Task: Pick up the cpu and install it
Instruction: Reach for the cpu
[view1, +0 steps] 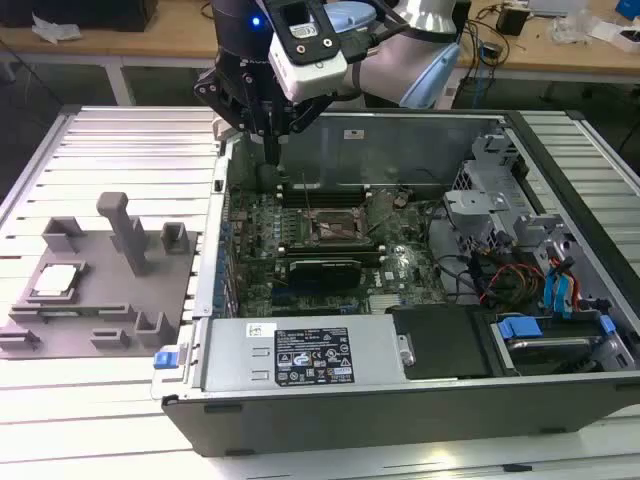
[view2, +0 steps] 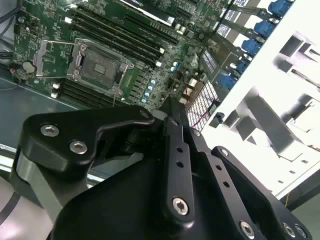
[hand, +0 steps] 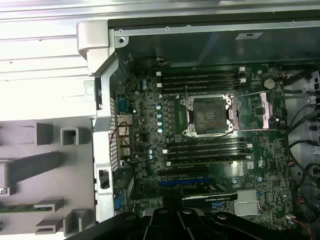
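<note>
Robot's hand (view1: 271, 148) hangs pinched shut with nothing in it over the computer case (view1: 420, 415), well apart from the cpu (view1: 55, 281) on the grey tray (view1: 108, 292), and might bump its wall going there.

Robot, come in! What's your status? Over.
Hand shut, holding nothing, above the computer case. Cpu lying on the grey fixture, outside the case. Socket open and bare, nothing in the way.

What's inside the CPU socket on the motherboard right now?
Nothing: the socket is empty and uncovered, with its load plate flipped open beside it. The cpu lies outside the case on the grey fixture.
</note>
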